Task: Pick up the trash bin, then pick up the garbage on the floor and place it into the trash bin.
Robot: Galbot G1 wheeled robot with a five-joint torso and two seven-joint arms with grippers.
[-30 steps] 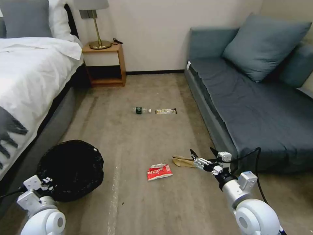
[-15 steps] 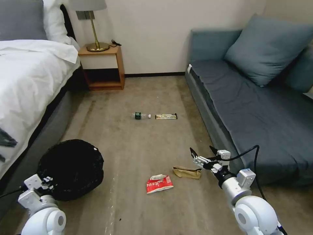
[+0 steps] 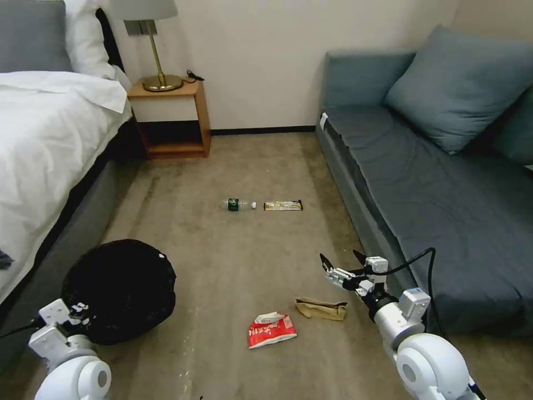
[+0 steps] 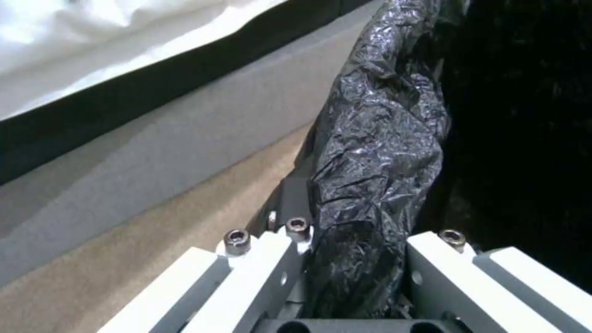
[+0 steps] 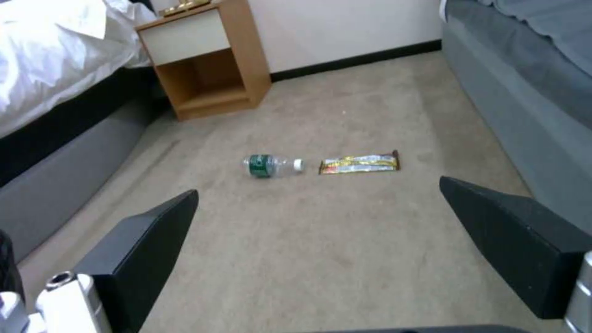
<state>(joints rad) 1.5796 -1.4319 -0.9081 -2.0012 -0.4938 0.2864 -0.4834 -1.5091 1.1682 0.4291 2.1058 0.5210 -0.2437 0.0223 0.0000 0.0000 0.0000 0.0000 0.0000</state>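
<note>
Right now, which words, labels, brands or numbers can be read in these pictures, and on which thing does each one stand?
None can be read.
Red-and-white snack packet: white print on the red, too small to read.
Bottle: green label, print blurred.
Gold-black wrapper: printed pattern, no legible letters.
Brown paper bag: no print seen.
Trash bin, left gripper, right gripper: no text.

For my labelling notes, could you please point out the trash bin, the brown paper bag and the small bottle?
trash bin [image 3: 119,289]: head view, black liner.
brown paper bag [image 3: 320,309]: head view, middle.
small bottle [image 5: 271,166]: right wrist view, green label.
</note>
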